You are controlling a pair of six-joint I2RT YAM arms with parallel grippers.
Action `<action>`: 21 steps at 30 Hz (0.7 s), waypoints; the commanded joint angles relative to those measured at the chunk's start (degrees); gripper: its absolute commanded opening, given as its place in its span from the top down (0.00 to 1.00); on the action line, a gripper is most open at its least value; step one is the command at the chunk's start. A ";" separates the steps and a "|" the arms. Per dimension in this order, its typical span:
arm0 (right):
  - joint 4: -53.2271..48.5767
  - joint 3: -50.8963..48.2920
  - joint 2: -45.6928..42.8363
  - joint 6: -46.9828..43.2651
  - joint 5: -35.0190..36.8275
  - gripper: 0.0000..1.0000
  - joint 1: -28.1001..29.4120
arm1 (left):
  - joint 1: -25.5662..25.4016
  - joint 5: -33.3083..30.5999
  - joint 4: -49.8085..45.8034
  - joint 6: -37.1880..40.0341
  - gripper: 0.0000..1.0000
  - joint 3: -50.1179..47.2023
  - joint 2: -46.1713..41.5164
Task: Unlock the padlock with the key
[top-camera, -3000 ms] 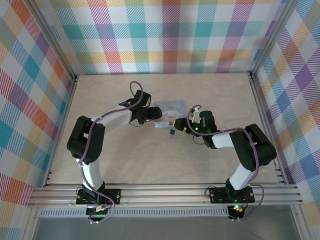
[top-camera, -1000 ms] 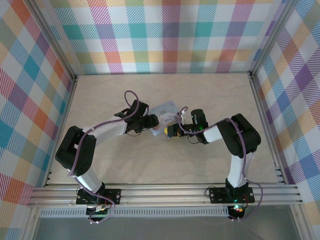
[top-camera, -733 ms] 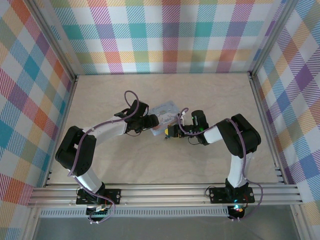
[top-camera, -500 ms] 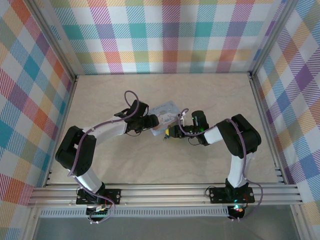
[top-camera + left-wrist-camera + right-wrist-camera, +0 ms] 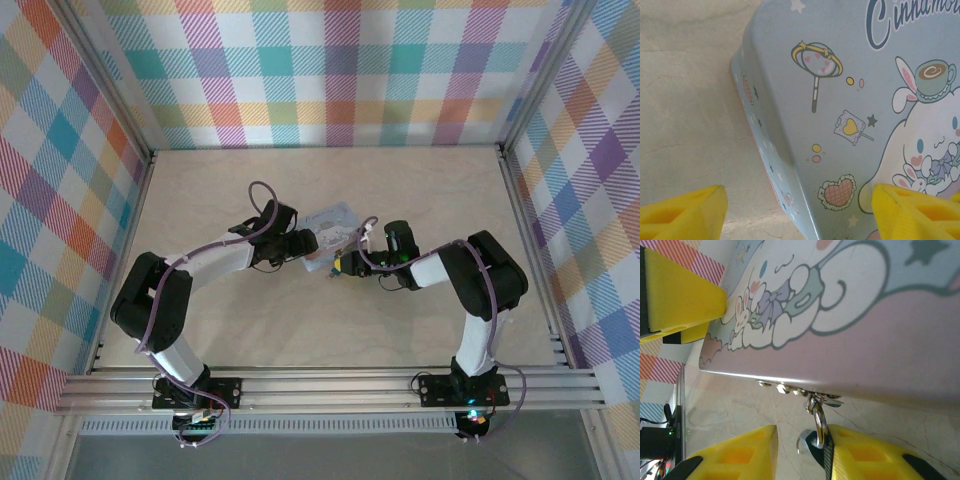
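Note:
The pale blue tin point(image 5: 850, 315) with the white cartoon figure lies between both grippers. From the clasp on its edge hangs the padlock point(image 5: 816, 449), a chrome shackle above a small dark body. My right gripper point(image 5: 802, 440) is open around it, with the lock's body against the right-hand finger point(image 5: 865, 455) and a gap to the other finger. My left gripper point(image 5: 799, 200) is open wide over a corner of the tin point(image 5: 840, 100), one finger point(image 5: 915, 210) above the lid and the other beside the tin over the table. The key is hidden.
The tin point(image 5: 335, 220) sits mid-table on the pale marbled surface point(image 5: 250, 190). My left gripper point(image 5: 308, 250) and right gripper point(image 5: 342, 266) nearly meet at its near edge. Checked walls and metal rails enclose the table.
Since three seconds ago the right arm has come down to the tin, which has turned slightly. In the last second the right wrist shifted a little to the right.

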 commanded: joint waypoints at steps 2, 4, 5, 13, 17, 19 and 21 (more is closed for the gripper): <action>-1.02 -1.10 -1.42 -1.73 -0.60 0.71 -0.24 | -0.97 -0.56 -5.31 -0.18 0.25 -1.24 0.05; -1.02 -1.13 -1.49 -1.81 -0.38 0.73 -0.36 | -1.04 -0.56 -5.29 -0.18 0.25 -1.24 0.13; -1.02 -1.17 -1.55 -1.73 -0.48 0.74 -0.33 | -1.05 -0.62 -5.20 -0.22 0.25 -1.20 0.14; 0.28 -0.48 -0.84 -0.61 -0.35 0.87 -0.33 | -1.05 -0.80 -5.28 -0.26 0.25 -1.32 0.13; 1.13 -0.73 -0.68 0.23 0.37 0.92 -0.50 | -1.05 -0.82 -5.29 -0.27 0.25 -1.31 0.09; 2.41 -1.30 -0.65 1.16 0.61 0.93 -0.83 | -1.05 -0.92 -5.28 -0.23 0.25 -1.38 0.01; 3.60 -1.86 -0.67 2.17 0.79 0.94 -1.25 | -1.05 -1.00 -5.30 -0.29 0.25 -1.58 0.05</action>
